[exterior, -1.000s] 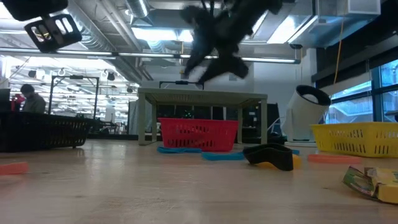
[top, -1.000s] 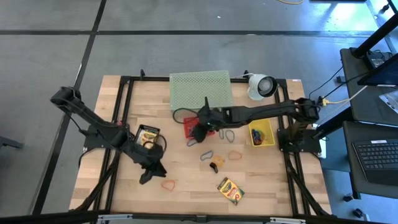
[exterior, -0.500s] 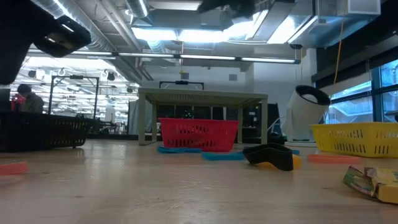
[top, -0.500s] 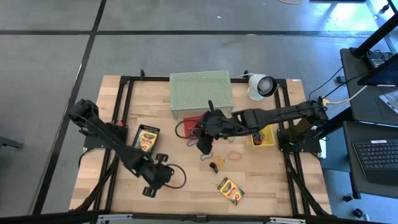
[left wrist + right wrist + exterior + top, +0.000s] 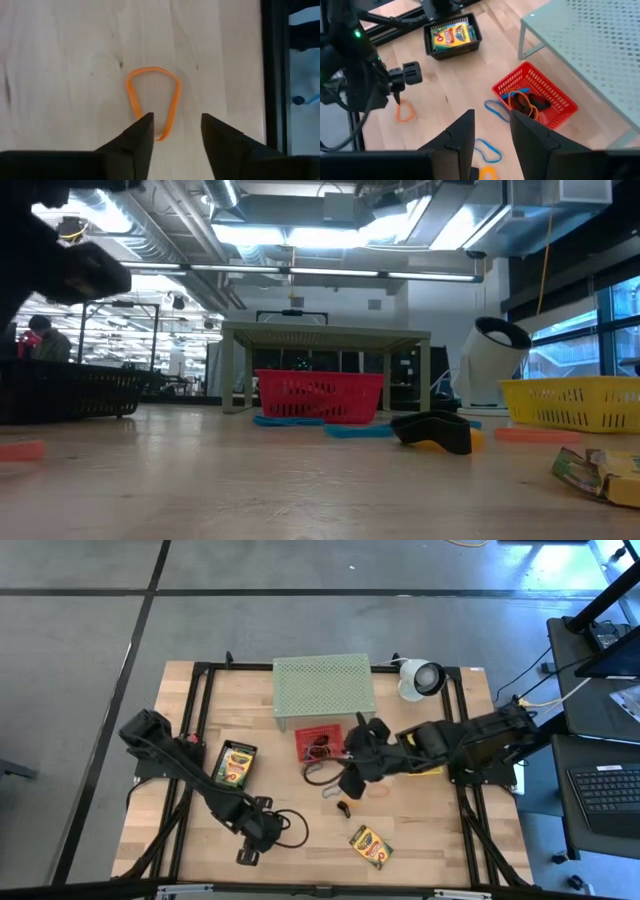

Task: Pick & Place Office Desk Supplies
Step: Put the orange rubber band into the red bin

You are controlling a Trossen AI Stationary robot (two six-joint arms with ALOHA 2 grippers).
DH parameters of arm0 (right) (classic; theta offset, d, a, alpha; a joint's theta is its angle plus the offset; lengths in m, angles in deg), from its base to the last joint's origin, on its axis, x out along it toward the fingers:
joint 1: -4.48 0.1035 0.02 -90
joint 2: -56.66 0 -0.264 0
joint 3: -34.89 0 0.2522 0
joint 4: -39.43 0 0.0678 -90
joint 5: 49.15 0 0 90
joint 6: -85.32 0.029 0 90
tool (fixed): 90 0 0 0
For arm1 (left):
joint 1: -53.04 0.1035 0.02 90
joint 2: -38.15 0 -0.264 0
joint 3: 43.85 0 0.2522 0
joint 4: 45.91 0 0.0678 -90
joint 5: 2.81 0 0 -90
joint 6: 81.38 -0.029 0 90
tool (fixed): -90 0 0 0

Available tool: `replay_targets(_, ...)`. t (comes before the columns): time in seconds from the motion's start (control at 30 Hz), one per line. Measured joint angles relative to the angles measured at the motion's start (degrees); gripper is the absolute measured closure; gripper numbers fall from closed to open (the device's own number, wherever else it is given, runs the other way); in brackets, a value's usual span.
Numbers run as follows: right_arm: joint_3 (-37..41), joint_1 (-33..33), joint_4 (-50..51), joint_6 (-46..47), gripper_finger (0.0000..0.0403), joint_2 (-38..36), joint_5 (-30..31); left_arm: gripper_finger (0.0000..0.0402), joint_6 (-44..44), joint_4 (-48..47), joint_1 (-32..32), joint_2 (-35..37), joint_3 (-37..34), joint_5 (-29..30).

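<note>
While the left gripper (image 5: 172, 131) hangs low over the pale wooden surface (image 5: 300, 790) near its front edge, its jaws stand parted and hold nothing, with the thin orange rubber-band loop (image 5: 152, 101) lying flat on the wood and its narrow end reaching into the gap between them; the left wrist view shows this best, since from above the arm hides most of that loop. The right gripper (image 5: 489, 131) hovers above the middle of the surface with its jaws slightly apart and empty. Its wrist view looks down on a small red mesh basket (image 5: 536, 100) holding blue and orange rubber bands, just beside the leg of the large pale green mesh stand (image 5: 590, 45), and on two blue rubber-band loops (image 5: 487, 148) lying loose on the wood. Farther off sits a black tray holding a yellow-and-green crayon box (image 5: 451, 34). The high view adds a second crayon box (image 5: 370, 846) lying loose near the front edge, a yellow mesh basket (image 5: 432, 766) under the right arm and a white round lamp-like device (image 5: 421, 678) at the back. The low view shows a dark clip with an orange underside (image 5: 435, 431) resting on the surface.
</note>
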Motion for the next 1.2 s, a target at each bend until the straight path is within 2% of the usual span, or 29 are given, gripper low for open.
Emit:
replay_targets(0.17, 0.0, 2.2, 1.6, 1.8, 0.0283, -1.1, 2.9, 0.0192, 0.7, 0.6, 0.4, -2.1, -0.2, -1.4)
replay_targets(0.3, 0.0, 3.4, 3.4, 3.8, 0.0285, -1.6, 4.0, 0.0169, 0.5, 0.8, 0.4, -4.4, -0.2, -1.6)
replay_targets(0.47, 0.0, 4.9, 3.7, 4.9, 0.0284, -1.8, 4.0, 0.0168, 0.6, 0.8, 0.4, -6.5, -0.1, 0.3)
replay_targets(0.7, 0.0, 6.6, 3.8, 5.5, 0.0284, -2.0, 4.0, 0.0178, 1.8, 0.8, -0.5, -9.1, 0.0, 6.3)
replay_targets(0.83, 0.0, 7.3, 4.6, 6.2, 0.0284, -2.0, 4.0, 0.0198, 3.7, 0.9, -1.5, -9.9, 0.0, 9.1)
replay_targets(0.93, 0.0, 7.7, 5.7, 7.1, 0.0284, -2.0, 4.0, 0.0228, 4.0, 0.8, -2.0, -10.3, 0.0, 10.3)
replay_targets(1.2, 0.0, 8.2, 5.8, 8.3, 0.0284, -2.0, 4.0, 0.0352, 6.9, -0.4, -0.8, -10.4, -0.1, 10.7)
